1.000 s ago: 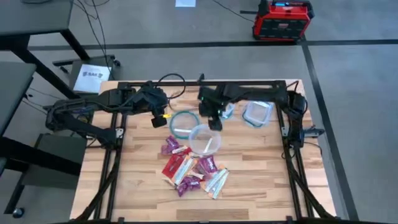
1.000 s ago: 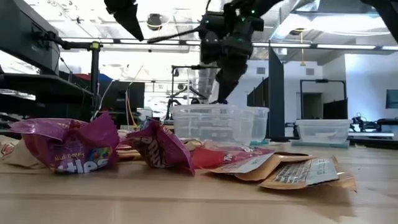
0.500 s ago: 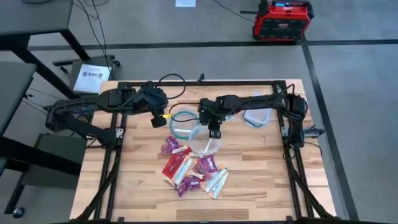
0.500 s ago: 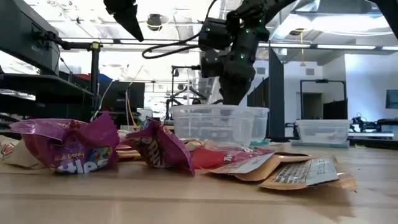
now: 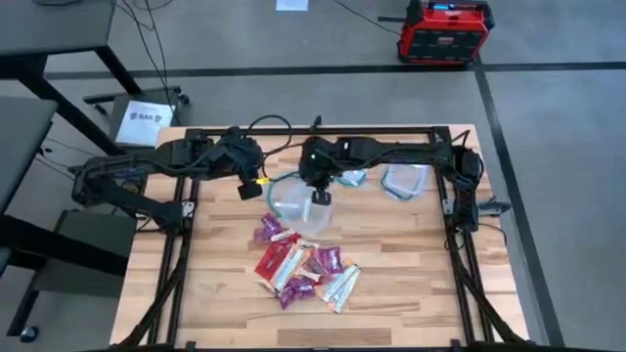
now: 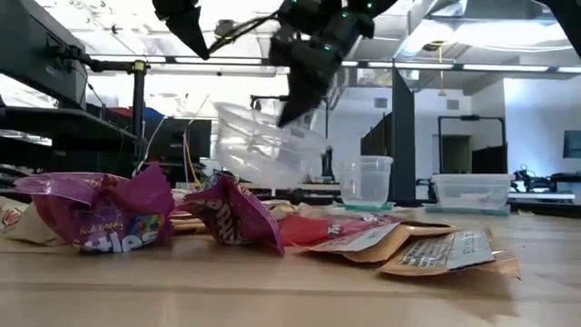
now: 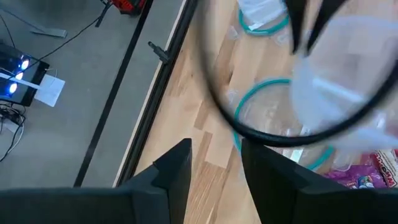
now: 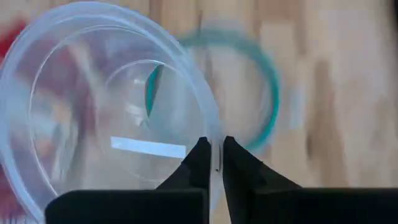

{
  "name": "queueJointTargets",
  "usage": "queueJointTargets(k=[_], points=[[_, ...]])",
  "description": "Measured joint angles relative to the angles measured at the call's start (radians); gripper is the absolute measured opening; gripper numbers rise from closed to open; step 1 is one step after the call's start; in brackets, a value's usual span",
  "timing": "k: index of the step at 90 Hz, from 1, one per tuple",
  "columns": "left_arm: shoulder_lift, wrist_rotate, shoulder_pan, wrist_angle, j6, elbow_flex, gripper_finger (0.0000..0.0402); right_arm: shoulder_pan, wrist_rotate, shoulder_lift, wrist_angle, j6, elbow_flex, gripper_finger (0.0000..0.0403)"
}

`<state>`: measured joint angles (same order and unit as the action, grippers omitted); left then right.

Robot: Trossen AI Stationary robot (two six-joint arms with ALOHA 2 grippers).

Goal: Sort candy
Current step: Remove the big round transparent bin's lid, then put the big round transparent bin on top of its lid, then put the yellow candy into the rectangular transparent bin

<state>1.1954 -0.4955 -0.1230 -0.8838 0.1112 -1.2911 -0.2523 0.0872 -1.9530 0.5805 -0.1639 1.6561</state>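
Candy heap below a lifted tub

Candy (image 5: 303,269) lies heaped on the table (image 5: 411,284). Left gripper (image 5: 248,186) waits left of the teal ring (image 5: 275,186), jaws apart. Right gripper (image 5: 319,194) holds the clear tub (image 6: 263,145) tilted above the ring, jaws clamped on its rim.

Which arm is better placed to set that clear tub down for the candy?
The right. Its end effector is shut on the tub rim and holds it tilted above the table, just behind the candy. The left end effector waits off to the side, empty.
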Motion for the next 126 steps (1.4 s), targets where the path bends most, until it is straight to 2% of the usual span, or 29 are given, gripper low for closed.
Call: queueJointTargets(k=[13,24,53,63,72,80,90,99,107,115,126], points=[[0.0,0.004,0.0,0.009,0.004,0.0,0.0127,-0.042,0.033,-0.07,-0.12,0.081,0.001,0.0002],[0.0,0.004,0.0,0.004,-0.005,0.0,0.0127,-0.063,0.048,-0.116,-0.1,0.096,0.0,0.0016],[0.0,0.003,0.0,0.005,-0.011,0.0,0.0127,-0.084,0.049,-0.072,-0.093,0.088,0.027,0.0171],[0.0,0.003,0.0,-0.004,-0.041,0.0,0.0127,-0.093,0.05,-0.032,0.016,0.061,0.067,0.0211],[0.003,0.009,0.0,-0.036,-0.066,0.0,0.0127,-0.083,0.042,0.044,0.155,-0.01,0.069,0.023],[0.004,0.11,0.0,-0.069,-0.082,0.0,0.0129,-0.047,0.058,0.133,0.246,-0.025,0.056,0.0235],[0.004,0.213,0.004,-0.098,-0.152,0.005,0.0135,0.012,0.077,0.266,0.234,0.01,-0.066,0.0235],[0.003,0.229,0.038,-0.097,-0.193,0.055,0.0139,0.091,0.062,0.397,0.137,0.085,-0.24,0.0235],[0.003,0.233,0.081,-0.076,-0.194,0.126,0.0139,0.181,0.052,0.509,-0.033,0.176,-0.426,0.0235],[0.003,0.233,0.139,-0.038,-0.2,0.216,0.0139,0.28,-0.019,0.594,-0.23,0.274,-0.624,0.0235],[0.004,0.227,0.247,0.08,-0.243,0.344,0.0139,0.419,-0.194,0.655,-0.523,0.382,-0.841,0.0235]])
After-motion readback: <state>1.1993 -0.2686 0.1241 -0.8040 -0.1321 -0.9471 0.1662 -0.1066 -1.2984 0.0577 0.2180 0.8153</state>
